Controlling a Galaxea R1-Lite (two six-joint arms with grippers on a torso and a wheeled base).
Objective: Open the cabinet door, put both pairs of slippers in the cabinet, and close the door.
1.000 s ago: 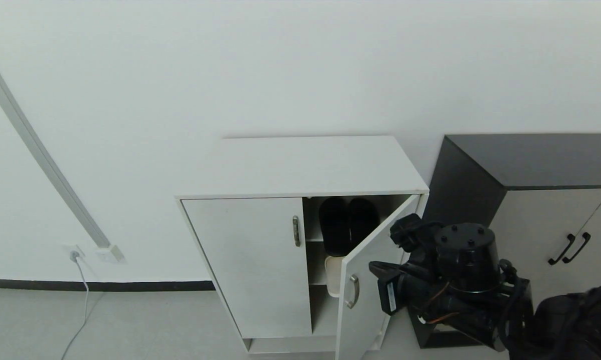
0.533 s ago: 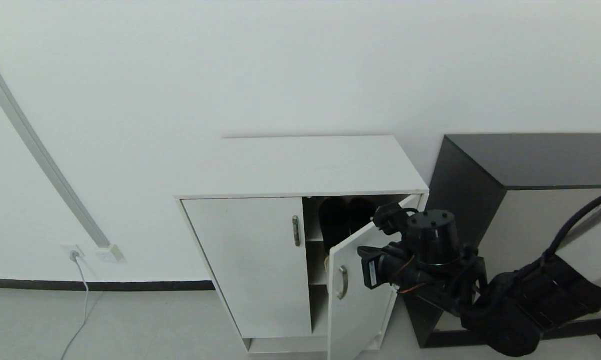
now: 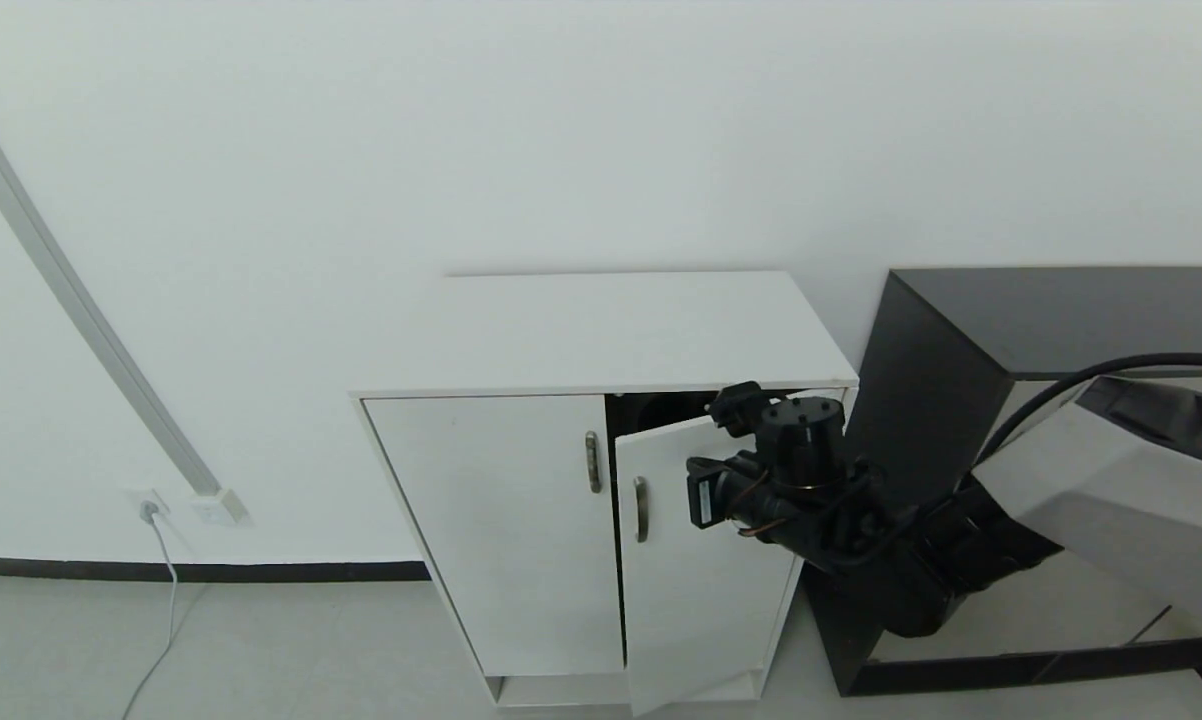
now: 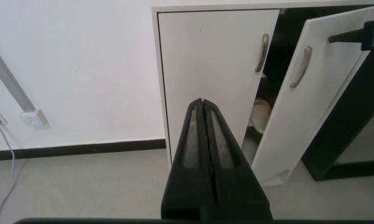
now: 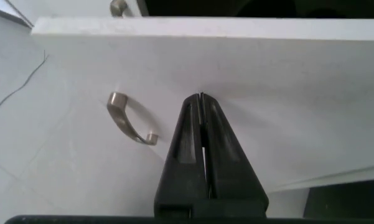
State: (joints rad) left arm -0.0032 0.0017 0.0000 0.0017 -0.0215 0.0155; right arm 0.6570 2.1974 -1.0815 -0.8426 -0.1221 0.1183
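The white cabinet stands against the wall. Its left door is shut, and its right door stands slightly ajar, leaving a narrow dark gap at the top. My right gripper is shut, its tips pressed against the outer face of the right door, beside the metal handle. The left wrist view shows that gripper near the door's upper edge, and a pale slipper on a shelf in the gap. My left gripper is shut on nothing, low and well back from the cabinet.
A black cabinet stands right beside the white one, behind my right arm. On the wall to the left are a socket with a cable and a slanting grey conduit. Bare grey floor lies in front.
My right arm has swung the right door leftward from wide open to almost shut. The dark slippers on the top shelf are now hidden behind it.
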